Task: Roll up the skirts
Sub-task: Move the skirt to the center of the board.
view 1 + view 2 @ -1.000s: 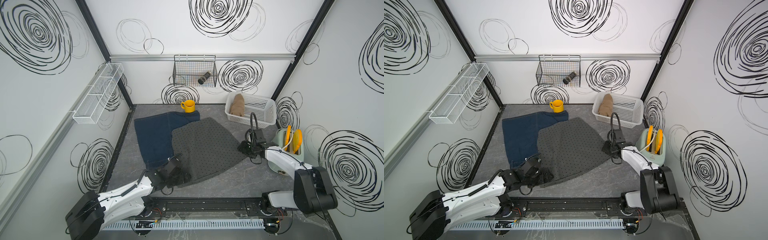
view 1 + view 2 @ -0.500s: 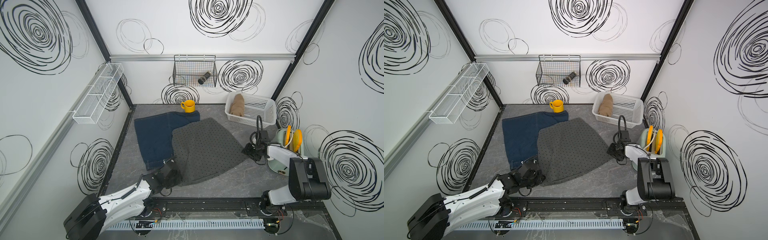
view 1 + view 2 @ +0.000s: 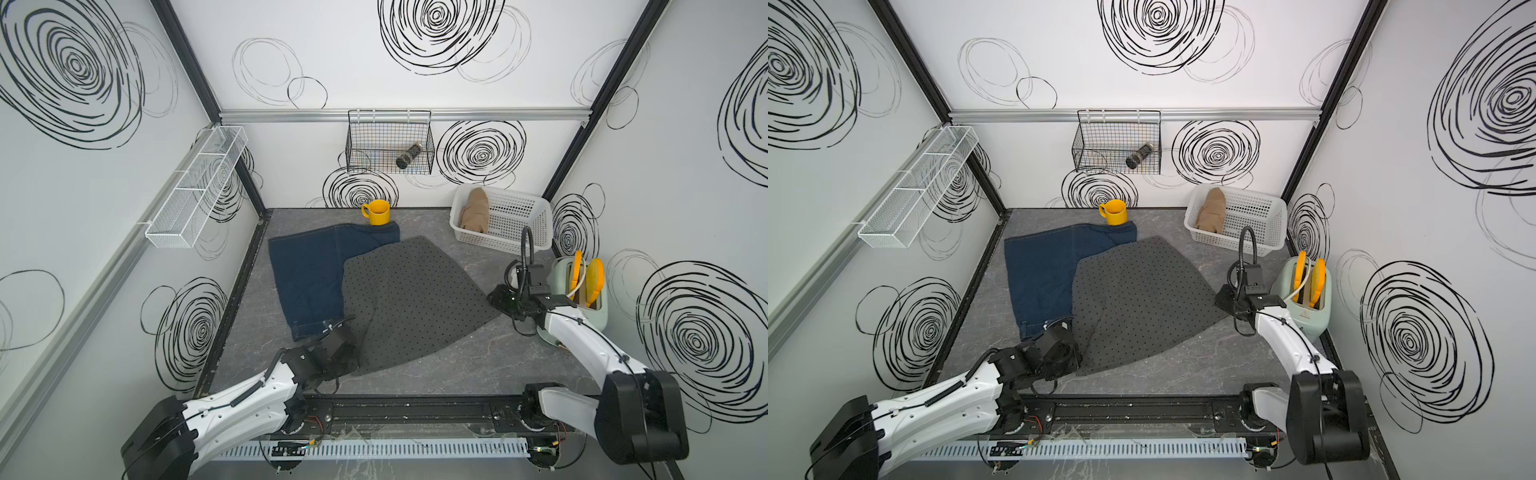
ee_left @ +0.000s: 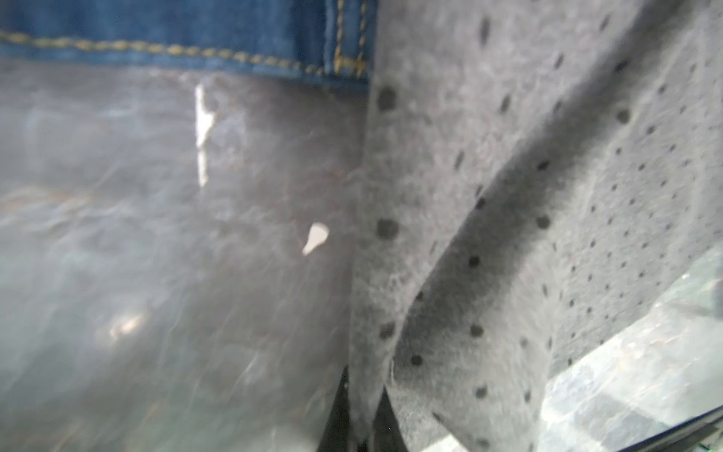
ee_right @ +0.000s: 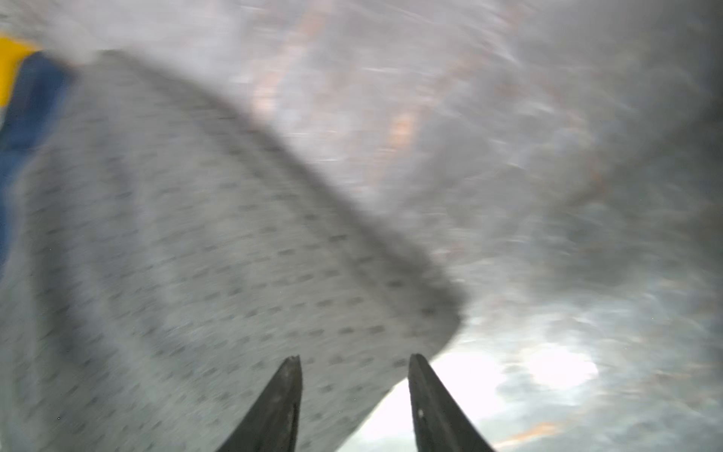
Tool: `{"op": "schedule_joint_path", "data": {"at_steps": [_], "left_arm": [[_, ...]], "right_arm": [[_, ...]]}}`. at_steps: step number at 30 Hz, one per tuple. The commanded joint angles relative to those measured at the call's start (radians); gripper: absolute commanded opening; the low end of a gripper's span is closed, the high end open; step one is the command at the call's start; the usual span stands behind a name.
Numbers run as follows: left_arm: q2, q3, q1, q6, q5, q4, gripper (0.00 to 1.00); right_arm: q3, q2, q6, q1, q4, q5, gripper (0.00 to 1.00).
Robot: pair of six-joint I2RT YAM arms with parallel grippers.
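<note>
Grey skirt (image 3: pixel 407 299) lies flat mid-table, overlapping the right side of the denim skirt (image 3: pixel 307 274) — the tan skirt (image 3: pixel 473 210) sits bundled in the basket (image 3: pixel 519 224) at the far right. Left gripper (image 4: pixel 358 426) is pinched tight on the grey skirt's near-left corner. Right gripper (image 5: pixel 354 364) is at its right corner — fingers spread over the cloth's edge.

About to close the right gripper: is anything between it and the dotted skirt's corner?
Nothing visible. In the right wrist view the right gripper stands open with a corner of the dotted skirt at its fingertips, only bare table beside it. The left gripper is shut on another near corner.
</note>
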Motion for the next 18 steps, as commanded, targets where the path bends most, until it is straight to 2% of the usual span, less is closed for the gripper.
{"op": "schedule_joint_path", "data": {"at_steps": [1, 2, 6, 9, 11, 12, 14, 16, 18], "left_arm": [[-0.013, 0.08, -0.028, -0.06, -0.106, -0.157, 0.0], [-0.02, 0.096, -0.035, -0.06, -0.113, -0.165, 0.0], [-0.01, 0.142, -0.035, -0.032, -0.133, -0.177, 0.29], [0.003, 0.209, -0.011, 0.011, -0.147, -0.232, 0.67], [-0.008, 0.262, 0.029, 0.063, -0.153, -0.26, 0.81], [-0.013, 0.289, 0.073, 0.104, -0.15, -0.263, 0.88], [0.002, 0.332, 0.215, 0.206, -0.079, -0.239, 0.91], [0.057, 0.37, 0.42, 0.314, 0.069, -0.164, 0.95], [0.144, 0.418, 0.535, 0.36, 0.124, -0.108, 0.96]], "right_arm": [[0.02, -0.032, 0.05, 0.174, 0.038, -0.064, 0.51], [0.017, -0.029, 0.084, 0.262, 0.08, -0.101, 0.51], [0.059, 0.037, 0.175, 0.6, 0.185, -0.031, 0.55], [0.136, 0.121, 0.232, 0.728, 0.152, 0.028, 0.56], [0.147, 0.165, 0.244, 0.792, 0.19, 0.032, 0.56], [0.15, 0.187, 0.242, 0.831, 0.227, 0.037, 0.57], [0.171, 0.24, 0.237, 0.893, 0.258, 0.046, 0.58], [0.241, 0.332, 0.238, 0.954, 0.23, 0.055, 0.6], [0.306, 0.4, 0.244, 0.999, 0.188, 0.08, 0.63]]}}
